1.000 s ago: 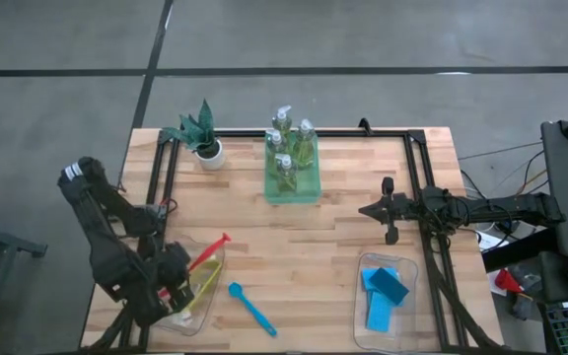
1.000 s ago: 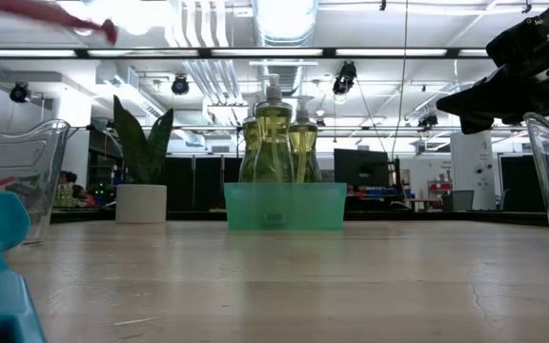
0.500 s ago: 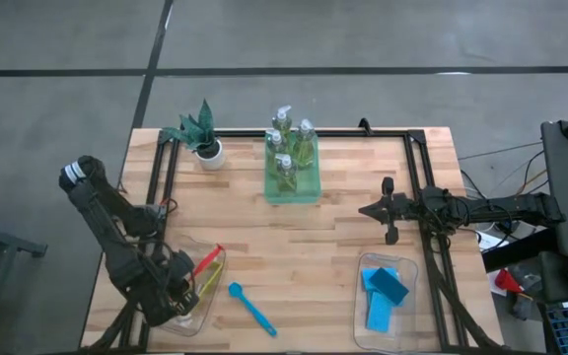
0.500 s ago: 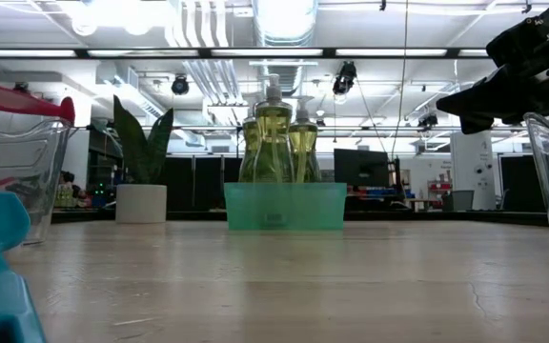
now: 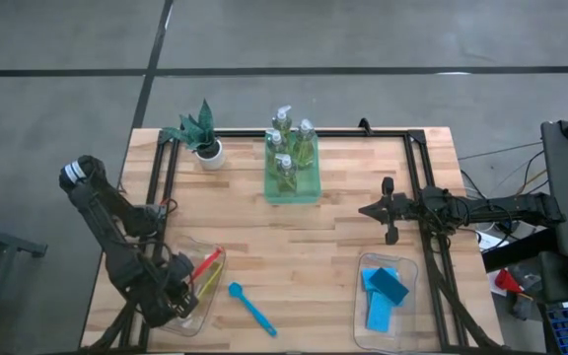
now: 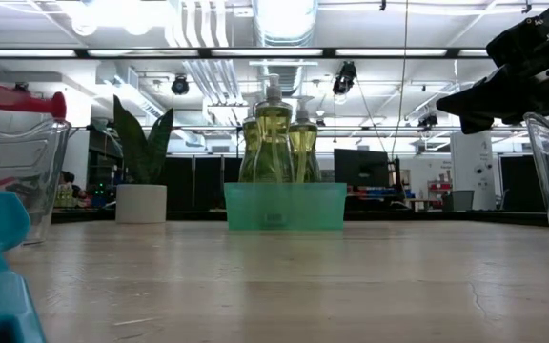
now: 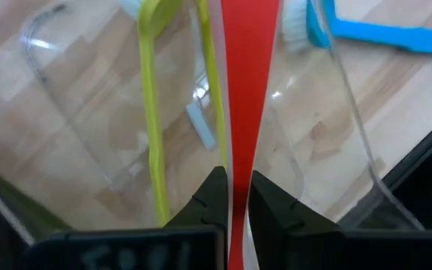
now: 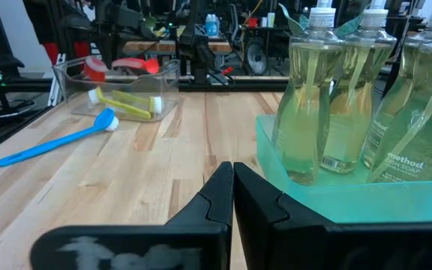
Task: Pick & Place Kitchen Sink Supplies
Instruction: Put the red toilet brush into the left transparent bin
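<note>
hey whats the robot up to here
The left gripper is shut on a red brush, holding it over the clear bin at the table's front left, where a yellow brush already lies. A blue brush lies on the table beside that bin. The right gripper, fingers shut and empty, waits at the right side. The soap bottles stand in the green tray, and blue sponges sit in the other bin.

The high view looked straight down on the table, the low view level across it, both sharing the green tray with the right wrist view.
</note>
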Controlling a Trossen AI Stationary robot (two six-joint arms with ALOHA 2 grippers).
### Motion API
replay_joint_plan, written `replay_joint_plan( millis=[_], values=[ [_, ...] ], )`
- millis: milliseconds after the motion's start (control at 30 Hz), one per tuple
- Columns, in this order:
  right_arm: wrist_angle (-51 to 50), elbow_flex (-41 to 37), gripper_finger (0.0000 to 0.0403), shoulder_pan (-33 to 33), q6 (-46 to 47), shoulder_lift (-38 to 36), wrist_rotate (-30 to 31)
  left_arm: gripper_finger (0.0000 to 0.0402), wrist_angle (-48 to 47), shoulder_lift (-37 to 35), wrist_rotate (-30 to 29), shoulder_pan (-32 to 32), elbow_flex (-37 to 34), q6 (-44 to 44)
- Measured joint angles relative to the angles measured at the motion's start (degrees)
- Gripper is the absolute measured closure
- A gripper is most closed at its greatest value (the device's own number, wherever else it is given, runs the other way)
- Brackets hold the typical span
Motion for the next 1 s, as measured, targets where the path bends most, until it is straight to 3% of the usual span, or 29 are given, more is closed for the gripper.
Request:
replay_joint_plan(
  millis=[333,467,733,1000],
  values=[
    [0.0,0.0,0.0394,0.0,0.0,0.0,0.0,0.0374,-0.4,0.0,2.1,-1.6,-2.6,-2.8],
    [0.0,0.0,0.0394,0.0,0.0,0.0,0.0,0.0357,0.3,0.0,1.8,-1.5,-4.6,-2.9],
    [0.0,0.0,0.0394,0.0,0.0,0.0,0.0,0.0345,7.4,0.0,2.0,-1.0,-9.5,-3.6],
    [0.0,0.0,0.0394,0.0,0.0,0.0,0.0,0.0344,4.5,-0.4,-0.2,0.4,-7.7,-2.6]
  ],
)
